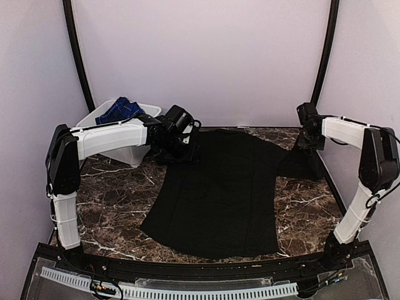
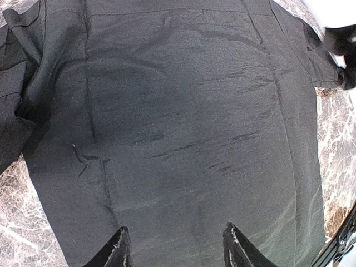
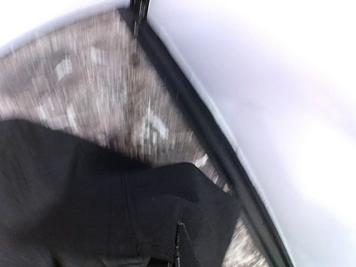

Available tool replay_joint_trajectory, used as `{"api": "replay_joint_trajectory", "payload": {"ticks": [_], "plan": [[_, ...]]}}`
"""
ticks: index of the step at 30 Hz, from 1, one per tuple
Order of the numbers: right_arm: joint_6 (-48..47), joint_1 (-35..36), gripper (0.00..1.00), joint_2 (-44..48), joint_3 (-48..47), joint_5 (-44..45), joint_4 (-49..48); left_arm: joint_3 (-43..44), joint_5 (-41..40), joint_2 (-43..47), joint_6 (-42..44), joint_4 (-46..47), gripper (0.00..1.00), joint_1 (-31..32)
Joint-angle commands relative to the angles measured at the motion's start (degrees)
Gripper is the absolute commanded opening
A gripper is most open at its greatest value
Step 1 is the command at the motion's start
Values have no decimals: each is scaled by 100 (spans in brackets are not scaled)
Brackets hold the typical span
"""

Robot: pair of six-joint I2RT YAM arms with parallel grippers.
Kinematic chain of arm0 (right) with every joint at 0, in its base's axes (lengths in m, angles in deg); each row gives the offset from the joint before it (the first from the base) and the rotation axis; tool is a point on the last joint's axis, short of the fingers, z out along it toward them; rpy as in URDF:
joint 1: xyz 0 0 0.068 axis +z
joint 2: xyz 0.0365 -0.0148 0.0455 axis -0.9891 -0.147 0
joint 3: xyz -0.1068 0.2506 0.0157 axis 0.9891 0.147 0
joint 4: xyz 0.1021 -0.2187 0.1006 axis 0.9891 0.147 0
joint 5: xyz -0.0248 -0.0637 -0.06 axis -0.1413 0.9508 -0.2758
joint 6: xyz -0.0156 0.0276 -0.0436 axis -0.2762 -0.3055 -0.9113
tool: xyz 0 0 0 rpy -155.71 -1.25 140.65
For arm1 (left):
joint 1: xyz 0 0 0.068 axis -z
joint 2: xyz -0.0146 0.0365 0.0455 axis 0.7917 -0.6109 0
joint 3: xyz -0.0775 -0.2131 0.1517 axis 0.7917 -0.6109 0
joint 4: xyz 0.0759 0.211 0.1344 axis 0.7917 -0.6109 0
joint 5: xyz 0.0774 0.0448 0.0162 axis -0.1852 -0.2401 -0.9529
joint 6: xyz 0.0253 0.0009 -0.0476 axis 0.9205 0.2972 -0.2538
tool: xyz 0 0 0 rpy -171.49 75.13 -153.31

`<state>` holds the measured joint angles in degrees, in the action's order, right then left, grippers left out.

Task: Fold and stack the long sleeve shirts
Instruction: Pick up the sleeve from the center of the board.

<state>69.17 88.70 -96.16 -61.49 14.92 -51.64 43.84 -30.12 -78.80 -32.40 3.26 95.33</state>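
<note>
The black shirt (image 1: 219, 194) lies spread flat on the marble table, hem toward me. My left gripper (image 1: 179, 149) hovers at its far left shoulder, open and empty. In the left wrist view the gripper (image 2: 176, 245) has its jaws spread wide above the black cloth (image 2: 183, 128). My right gripper (image 1: 310, 149) is at the far right, shut on the shirt's right sleeve (image 1: 297, 165), which rises to it. In the blurred right wrist view, one fingertip (image 3: 180, 245) shows pressed into the black sleeve (image 3: 111, 194). The dark blue checked shirt (image 1: 122, 110) lies bunched in the white tub.
The white plastic tub (image 1: 128, 154) stands at the far left, behind my left arm. A black frame rail (image 3: 222, 150) runs along the table's right edge close to the right gripper. White walls enclose the back and sides.
</note>
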Motion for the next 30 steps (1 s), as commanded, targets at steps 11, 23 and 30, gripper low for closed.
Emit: {"api": "replay_joint_trajectory", "payload": {"ticks": [11,23,30], "plan": [[-1465,1492,0,939,-1052,-1028,-1746,-59,301,480,-101,70,56,-108],[-1280,3051,0,-236,-367,-3487,-2466,-644,318,874,-203,326,58,-314],[-729,3218,0,-109,515,-3609,-3311,-1239,1021,920,-1363,927,59,-639]]}}
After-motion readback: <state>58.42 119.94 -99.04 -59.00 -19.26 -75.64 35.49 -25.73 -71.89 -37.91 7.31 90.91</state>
